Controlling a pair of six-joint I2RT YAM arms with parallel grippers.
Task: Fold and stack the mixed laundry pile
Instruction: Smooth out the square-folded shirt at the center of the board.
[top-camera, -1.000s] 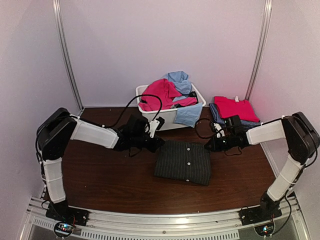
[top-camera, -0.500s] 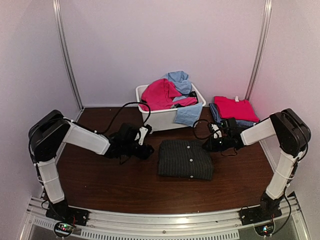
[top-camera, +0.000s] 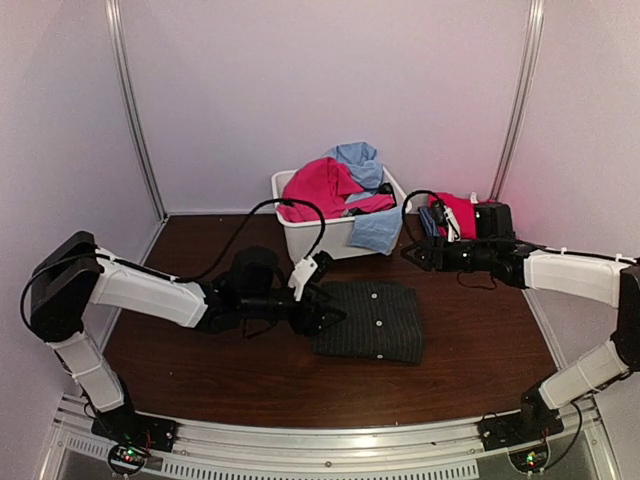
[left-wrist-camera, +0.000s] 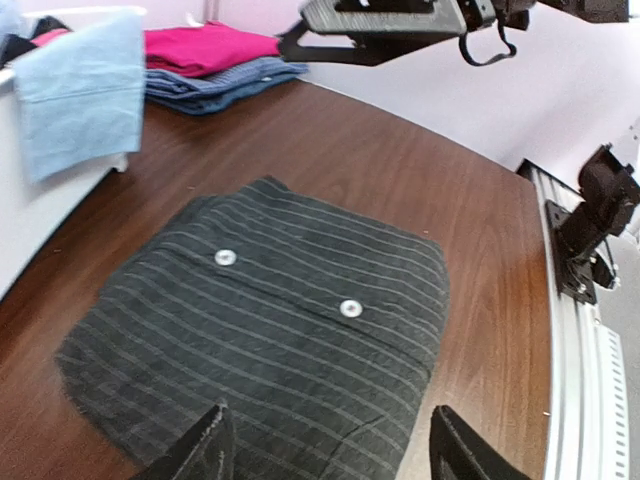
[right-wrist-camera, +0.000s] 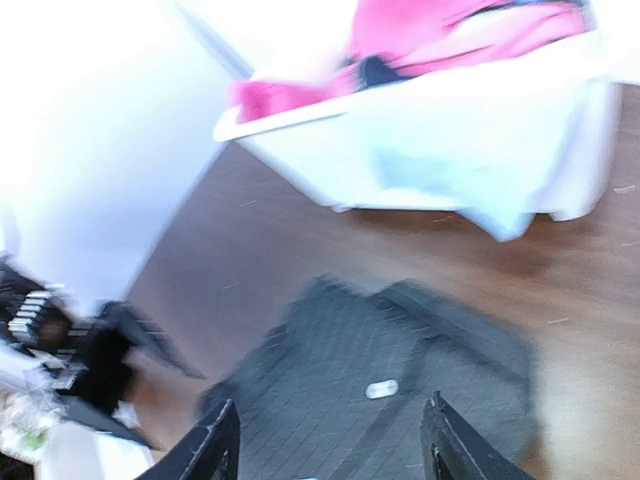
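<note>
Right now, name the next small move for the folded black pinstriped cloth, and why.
Probably close the left gripper on the left edge of the folded black pinstriped garment, to carry it to the pink-and-blue folded stack. It lies flat; the left jaws stand open over that edge, and the right gripper is open, empty.

left fingers (left-wrist-camera: 200, 455) spread, low; right fingers (right-wrist-camera: 215, 450) spread, higher

The right wrist view is smeared, so the white tub (right-wrist-camera: 440, 130) and black pinstriped garment (right-wrist-camera: 400, 370) lose detail. From above, the right arm (top-camera: 560, 272) covers part of the folded stack (top-camera: 463, 212) at the table's (top-camera: 200, 370) far right corner.
</note>
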